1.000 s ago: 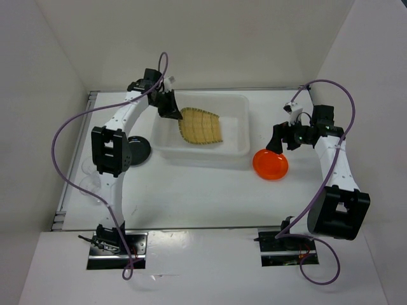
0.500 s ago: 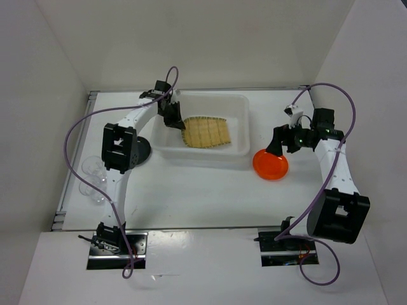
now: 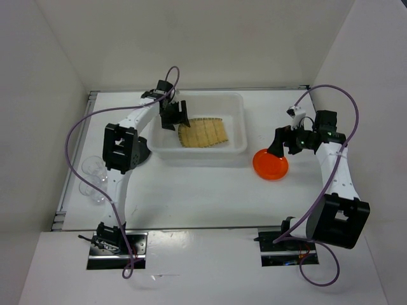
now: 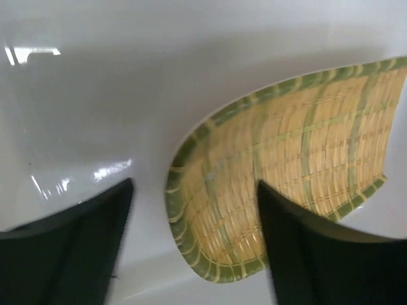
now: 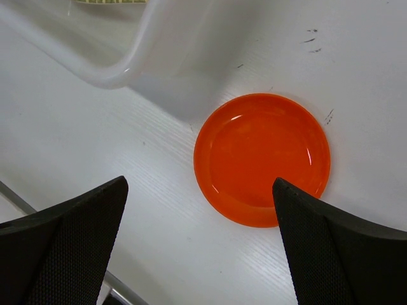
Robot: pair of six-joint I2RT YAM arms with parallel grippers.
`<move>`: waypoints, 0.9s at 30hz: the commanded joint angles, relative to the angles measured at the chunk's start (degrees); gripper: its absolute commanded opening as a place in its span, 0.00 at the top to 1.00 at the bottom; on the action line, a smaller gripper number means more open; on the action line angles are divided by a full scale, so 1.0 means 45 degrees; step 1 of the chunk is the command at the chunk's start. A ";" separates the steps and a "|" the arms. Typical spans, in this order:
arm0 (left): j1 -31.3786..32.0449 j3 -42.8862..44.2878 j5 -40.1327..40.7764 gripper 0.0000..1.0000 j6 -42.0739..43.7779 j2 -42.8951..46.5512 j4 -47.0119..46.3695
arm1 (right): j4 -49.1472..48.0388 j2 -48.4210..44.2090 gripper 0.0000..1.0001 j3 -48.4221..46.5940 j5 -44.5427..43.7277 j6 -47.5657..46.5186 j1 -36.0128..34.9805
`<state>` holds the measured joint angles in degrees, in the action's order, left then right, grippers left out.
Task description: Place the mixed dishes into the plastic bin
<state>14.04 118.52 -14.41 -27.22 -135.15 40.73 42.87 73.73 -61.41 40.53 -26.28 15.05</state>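
Woven bamboo tray [image 3: 202, 133] now lies inside the plastic bin [image 3: 245, 127], just released by the left gripper [image 3: 174, 116], whose jaws have opened above its left end, while the right gripper [image 5: 200, 183] hovers wide open over the orange plate [image 5: 262, 159] on the table right of the bin, likely the next dish.

The orange plate [image 5: 262, 159] has bare table [image 3: 203, 190] open on its near and right sides, but the bin [image 3: 210, 95] puts its near right corner wall just beside the plate's left edge, so that side is tight. Inside the bin, the tray [image 3: 202, 133] covers the middle of the floor and leaves a free strip along the back wall, while the left gripper [image 3: 173, 115] hangs over the left end. Glass cups [image 3: 92, 168] stand at the table's left edge.
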 commanded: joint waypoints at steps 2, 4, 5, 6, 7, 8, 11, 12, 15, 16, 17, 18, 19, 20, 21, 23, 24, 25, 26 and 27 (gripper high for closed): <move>0.0315 0.2076 0.1344 0.06 -0.0044 0.1537 0.0516 | -0.0465 -0.0292 0.01 0.0188 0.0094 0.0371 0.0074; 0.0493 0.3579 0.1834 0.01 0.0091 0.1733 0.0947 | -0.0582 -0.0292 0.01 0.0305 0.0094 0.0528 0.0074; 0.0628 0.4106 0.2242 0.01 0.0092 0.1888 0.1432 | -0.0737 -0.0176 0.01 0.0306 -0.0022 0.0683 0.0074; 0.0629 0.5175 0.2401 0.01 0.0208 0.2005 0.1708 | -0.0951 -0.0174 0.01 0.0422 -0.0178 0.0994 0.0074; 0.0629 0.5592 0.2402 0.01 0.0210 0.2200 0.1904 | -0.0953 -0.0174 0.01 0.0423 -0.0179 0.1171 0.0074; 0.0745 0.5925 0.2402 0.01 0.0210 0.2356 0.2215 | -0.1166 -0.0174 0.01 0.0578 -0.0353 0.1327 0.0074; 0.0747 0.6358 0.1858 0.01 0.0210 0.3020 0.2510 | -0.1869 -0.0174 0.01 0.1047 -0.1523 0.2341 0.0211; 0.0747 0.6358 0.1469 0.01 0.0210 0.3235 0.2666 | -0.2064 -0.0174 0.01 0.1261 -0.2436 0.2963 0.0385; 0.1038 0.5015 0.1193 0.01 0.0210 0.4133 0.3057 | -0.2320 0.0351 0.01 0.1263 -0.2699 0.3320 0.1302; 0.1291 0.4469 0.1192 0.01 0.0210 0.4677 0.3058 | -0.2320 0.0604 0.01 0.1031 -0.2699 0.3205 0.1498; 0.1429 0.3902 0.1056 0.01 0.0210 0.4953 0.3058 | -0.2146 0.0955 0.01 0.0855 -0.2699 0.3204 0.1983; 0.1585 0.2737 0.1055 0.01 0.0210 0.5246 0.2923 | -0.2144 0.1828 0.01 0.0486 -0.2699 0.3204 0.2297; 0.1838 0.2087 0.1055 0.01 0.0210 0.5906 0.2631 | -0.1796 0.2340 0.01 0.0192 -0.2409 0.2875 0.2610; 0.1840 0.1384 0.1055 0.01 0.0210 0.6280 0.2396 | -0.1077 0.2809 0.01 -0.0120 -0.2135 0.2621 0.2768; 0.1956 0.0681 0.1055 0.01 -0.0022 0.6671 0.2085 | -0.0858 0.3413 0.01 -0.0491 -0.1997 0.2444 0.2769; 0.1957 -0.1306 0.1055 0.01 -0.0277 0.7707 0.1225 | -0.0855 0.3536 0.01 -0.0495 -0.1841 0.2268 0.2769; 0.1957 -0.1782 0.0881 0.01 -0.0472 0.8116 0.1048 | -0.0739 0.3536 0.01 -0.0495 -0.1840 0.2092 0.2595; 0.1841 -0.2096 0.0705 0.01 -0.0474 0.8255 0.0930 | -0.0738 0.3652 0.01 -0.0495 -0.1840 0.2091 0.2593; 0.1840 -0.2447 0.0703 0.01 -0.0590 0.8257 0.0929 | -0.0738 0.3654 0.01 -0.0379 -0.1840 0.2091 0.2458; 0.1840 -0.2451 0.0587 0.01 -0.0591 0.8392 0.0929 | -0.0738 0.3808 0.01 -0.0377 -0.1840 0.2091 0.2457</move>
<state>23.27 108.81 -9.98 -28.40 -100.97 48.12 38.17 91.13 -61.25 30.85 -15.42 27.09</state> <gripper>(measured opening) 0.990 0.990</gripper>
